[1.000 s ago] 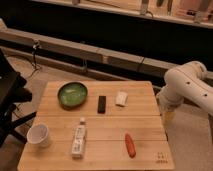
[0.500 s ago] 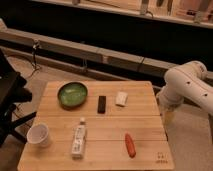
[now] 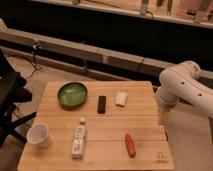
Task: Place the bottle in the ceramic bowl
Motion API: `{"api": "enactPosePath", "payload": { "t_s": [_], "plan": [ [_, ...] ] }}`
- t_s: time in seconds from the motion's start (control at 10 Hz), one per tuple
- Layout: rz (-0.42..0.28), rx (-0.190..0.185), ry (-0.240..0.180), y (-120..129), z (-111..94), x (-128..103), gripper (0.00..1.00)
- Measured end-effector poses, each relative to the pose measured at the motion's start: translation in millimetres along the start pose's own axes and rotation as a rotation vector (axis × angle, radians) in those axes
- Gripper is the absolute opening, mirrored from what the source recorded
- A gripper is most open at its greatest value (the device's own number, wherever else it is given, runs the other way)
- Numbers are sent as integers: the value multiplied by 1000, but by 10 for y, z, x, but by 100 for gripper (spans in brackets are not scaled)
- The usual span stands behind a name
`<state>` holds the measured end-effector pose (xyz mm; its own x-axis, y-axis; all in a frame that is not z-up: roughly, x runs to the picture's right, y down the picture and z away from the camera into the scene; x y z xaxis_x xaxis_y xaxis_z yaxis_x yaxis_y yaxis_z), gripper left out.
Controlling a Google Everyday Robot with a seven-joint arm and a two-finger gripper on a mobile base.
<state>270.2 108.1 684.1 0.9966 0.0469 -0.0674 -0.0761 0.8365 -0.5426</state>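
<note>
1. Wooden table (image 3: pixel 107 127): a slatted top seen from above and in front, carrying all the loose objects listed below.
2. Bottle (image 3: pixel 79 139): a slim white bottle lying on its side on the near-left part of the table, its cap pointing toward the far edge and its labelled body toward the near edge. It rests on the wood, outside the bowl and untouched by the robot.
3. Ceramic bowl (image 3: pixel 72 94): a round, glossy green bowl standing upright at the far-left of the table, beyond the bottle's cap end and apart from it. Nothing lies inside it.
4. White paper cup (image 3: pixel 39 135): upright near the left edge, beside the bottle on its left, not touching it.
5. Black block (image 3: pixel 101 104): a small dark oblong lying flat, just to the right of the bowl.
6. White block (image 3: pixel 121 98): a small pale piece to the right of the black block, near the far edge.
7. Red-orange object (image 3: pixel 130 145): a short elongated item lying near the front edge, to the right of the bottle.
8. Robot arm (image 3: pixel 182 87): a white, rounded arm entering from the right side.
9. Gripper (image 3: pixel 164 117): it hangs below the arm just off the table's right edge, well apart from the bottle and the bowl and holding nothing visible; whether it is open or closed cannot be told.
</note>
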Motion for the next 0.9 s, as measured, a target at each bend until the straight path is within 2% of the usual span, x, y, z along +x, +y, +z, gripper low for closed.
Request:
{"api": "enactPosePath", "payload": {
  "t_s": [0.9],
  "plan": [
    [6,-10,1,15,-21,-336,80]
  ]
}}
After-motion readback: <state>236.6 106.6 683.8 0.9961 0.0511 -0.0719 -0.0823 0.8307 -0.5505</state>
